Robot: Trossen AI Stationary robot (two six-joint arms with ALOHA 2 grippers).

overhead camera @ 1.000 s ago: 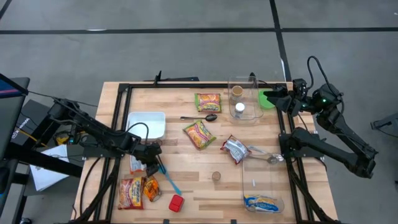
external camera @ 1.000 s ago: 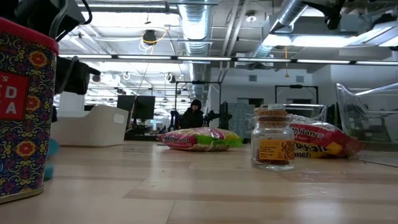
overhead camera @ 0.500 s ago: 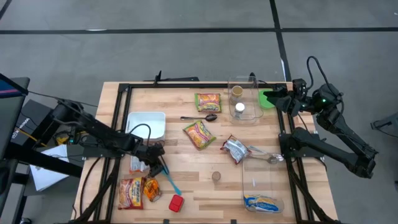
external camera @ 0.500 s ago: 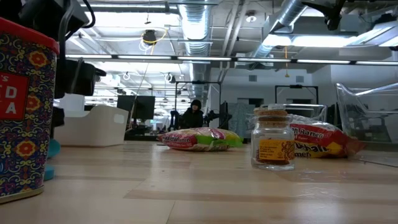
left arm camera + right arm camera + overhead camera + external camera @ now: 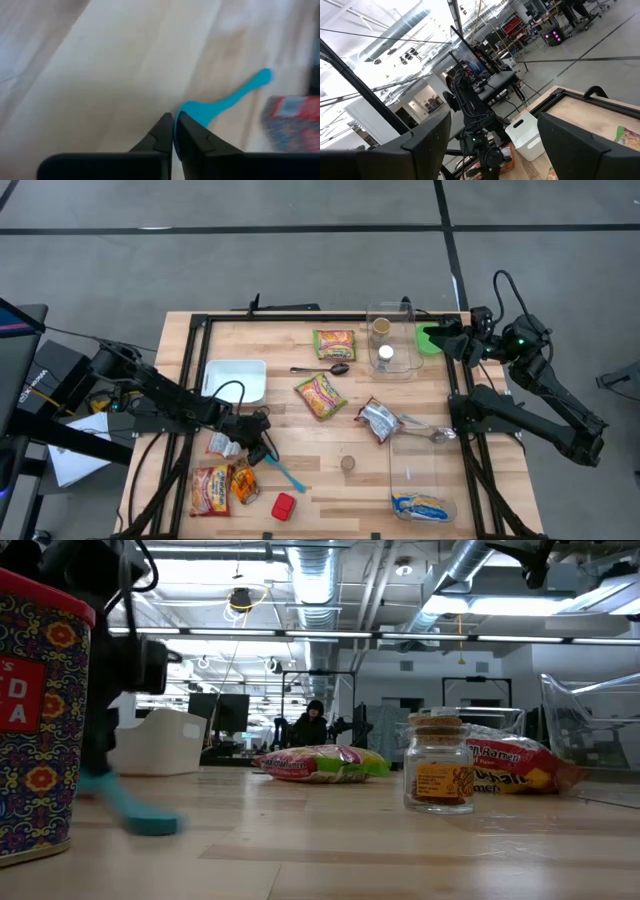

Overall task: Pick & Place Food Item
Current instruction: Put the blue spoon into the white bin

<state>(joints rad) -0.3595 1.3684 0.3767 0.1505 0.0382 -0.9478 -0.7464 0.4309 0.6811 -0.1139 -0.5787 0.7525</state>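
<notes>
Jaws first: your left gripper [image 5: 262,452] is clenched, its two dark fingers [image 5: 167,135] pressed together low over the front-left of the desk with a turquoise spoon between them. Your right gripper [image 5: 432,338] waits at the back right edge, raised, jaws spread wide and empty.

Around you, the room [image 5: 330,660] is a large open workshop with exposed ceiling ducts, strip lights and monitors, and a person in dark clothing [image 5: 310,725] sits far behind. Below lies grey floor [image 5: 300,260].

Your pale wooden desk with a black metal frame [image 5: 300,420] carries, by size: a long clear plastic bin [image 5: 420,470] at the right front, a white rectangular tub [image 5: 237,380] at the left, a smaller clear container [image 5: 392,340] at the back, and a red patterned can [image 5: 284,506] near the front edge.

Food packets follow: an orange noodle packet [image 5: 321,395] mid-desk, a green-edged one [image 5: 335,343] behind it, a silver-red pouch [image 5: 378,420] to the right. The slim turquoise plastic spoon [image 5: 284,471] is held between your left fingertips.
</notes>
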